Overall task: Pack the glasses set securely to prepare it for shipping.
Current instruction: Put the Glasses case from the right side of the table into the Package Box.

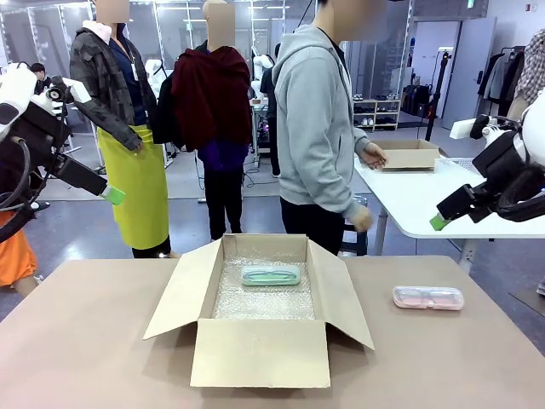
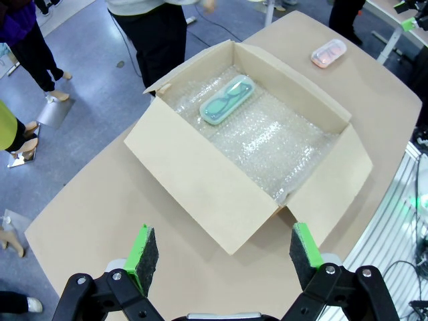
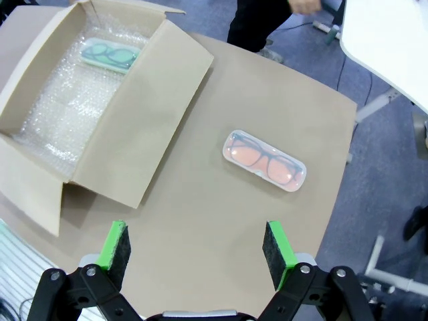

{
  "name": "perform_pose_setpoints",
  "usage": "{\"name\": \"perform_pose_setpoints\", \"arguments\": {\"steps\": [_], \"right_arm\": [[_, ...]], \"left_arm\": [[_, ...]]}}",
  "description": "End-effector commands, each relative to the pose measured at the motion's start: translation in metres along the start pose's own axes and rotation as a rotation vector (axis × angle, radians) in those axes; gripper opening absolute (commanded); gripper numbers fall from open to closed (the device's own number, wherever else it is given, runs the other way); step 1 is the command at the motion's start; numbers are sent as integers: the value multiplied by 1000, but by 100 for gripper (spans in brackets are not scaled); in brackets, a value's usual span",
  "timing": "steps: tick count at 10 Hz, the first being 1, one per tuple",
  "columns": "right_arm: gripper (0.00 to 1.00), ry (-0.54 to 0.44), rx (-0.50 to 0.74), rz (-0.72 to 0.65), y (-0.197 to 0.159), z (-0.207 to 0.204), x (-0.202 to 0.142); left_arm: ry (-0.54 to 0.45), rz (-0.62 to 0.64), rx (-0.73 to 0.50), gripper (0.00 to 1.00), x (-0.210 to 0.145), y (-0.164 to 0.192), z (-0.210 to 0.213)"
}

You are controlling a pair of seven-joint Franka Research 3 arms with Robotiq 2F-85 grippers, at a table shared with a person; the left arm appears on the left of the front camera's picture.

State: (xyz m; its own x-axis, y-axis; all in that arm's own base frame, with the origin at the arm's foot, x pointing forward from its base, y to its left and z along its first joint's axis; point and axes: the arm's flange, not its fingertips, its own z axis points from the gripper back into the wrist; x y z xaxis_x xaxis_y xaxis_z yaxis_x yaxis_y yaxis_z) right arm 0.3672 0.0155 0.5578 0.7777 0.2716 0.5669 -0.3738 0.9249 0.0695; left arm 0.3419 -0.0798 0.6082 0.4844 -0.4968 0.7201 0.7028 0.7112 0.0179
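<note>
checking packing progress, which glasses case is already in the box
The mint green case, on the bubble wrap inside the box; the pink case sits outside on the table.

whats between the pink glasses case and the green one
The side flap of the cardboard box, then a bare strip of table, as the front view shows.

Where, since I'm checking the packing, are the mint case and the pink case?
mint green case (image 1: 270, 274), front view, lid's middle.
pale pink case (image 3: 264, 160), right wrist view, lid's middle.
</note>
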Motion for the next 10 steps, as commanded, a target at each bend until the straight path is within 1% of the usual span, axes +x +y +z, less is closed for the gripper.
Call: {"name": "perform_pose_setpoints", "arguments": {"steps": [1, 2, 4, 5, 7, 8, 10], "right_arm": [[100, 69, -37, -103, -26, -16, 24], [100, 84, -40, -116, -35, -27, 29], [100, 144, -62, -158, -53, -60, 36], [100, 168, -53, -140, -64, -81, 41], [100, 201, -73, -134, -84, -111, 52], [100, 215, -74, -105, -90, -125, 56], [100, 258, -49, -68, -105, -152, 67]], "left_arm": [[-11, 1, -17, 100, 0, 1, 2], [-11, 1, -17, 100, 0, 1, 2], [-11, 1, -17, 100, 0, 1, 2], [-11, 1, -17, 100, 0, 1, 2], [-11, 1, -17, 100, 0, 1, 2], [-11, 1, -17, 100, 0, 1, 2], [-11, 1, -17, 100, 0, 1, 2]]}}
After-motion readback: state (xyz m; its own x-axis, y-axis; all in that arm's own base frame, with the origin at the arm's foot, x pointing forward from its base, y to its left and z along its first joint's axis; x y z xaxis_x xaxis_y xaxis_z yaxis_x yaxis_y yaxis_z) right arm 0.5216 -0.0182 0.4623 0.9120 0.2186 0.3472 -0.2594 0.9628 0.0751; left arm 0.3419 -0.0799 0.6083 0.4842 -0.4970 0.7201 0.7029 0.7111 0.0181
